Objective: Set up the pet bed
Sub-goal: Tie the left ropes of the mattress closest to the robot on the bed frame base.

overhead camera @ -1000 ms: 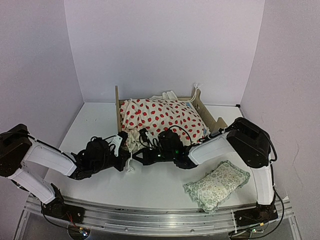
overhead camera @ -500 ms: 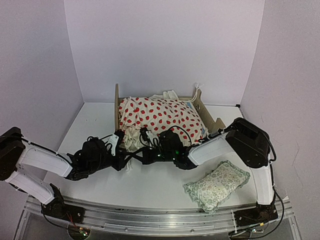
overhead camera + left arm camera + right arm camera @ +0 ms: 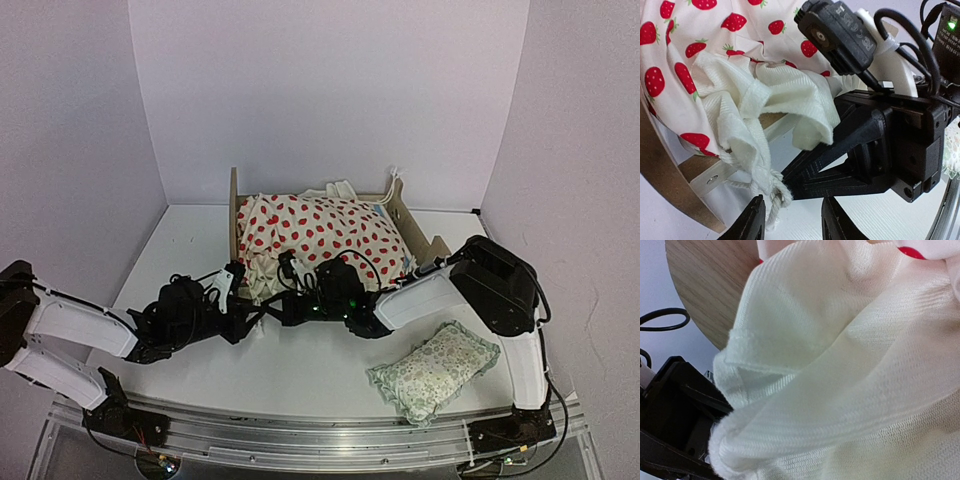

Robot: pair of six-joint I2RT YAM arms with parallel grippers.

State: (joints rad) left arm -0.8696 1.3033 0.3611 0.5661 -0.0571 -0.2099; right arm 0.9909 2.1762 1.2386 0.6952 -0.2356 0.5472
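Note:
The pet bed (image 3: 235, 218) stands at the back of the table, its wooden end boards showing either side of the cream red-dotted cushion (image 3: 320, 232) piled on it. My left gripper (image 3: 243, 318) is at the cushion's near left corner. It is open, with its fingertips (image 3: 754, 222) astride bare table and a white cord (image 3: 771, 200) beside the left one. My right gripper (image 3: 275, 308) reaches in from the right, shut on the white cord's knot below the cream cloth. Cream cloth (image 3: 840, 390) fills the right wrist view and hides the fingers there.
A small green floral pillow (image 3: 433, 370) lies on the table at the near right, below the right arm. The bed's curved wooden board (image 3: 665, 170) sits just behind my left gripper. White walls close the table in on three sides.
My left gripper has opened, let go of the cushion's corner and drawn back slightly to the left. The right gripper has kept its hold in place.

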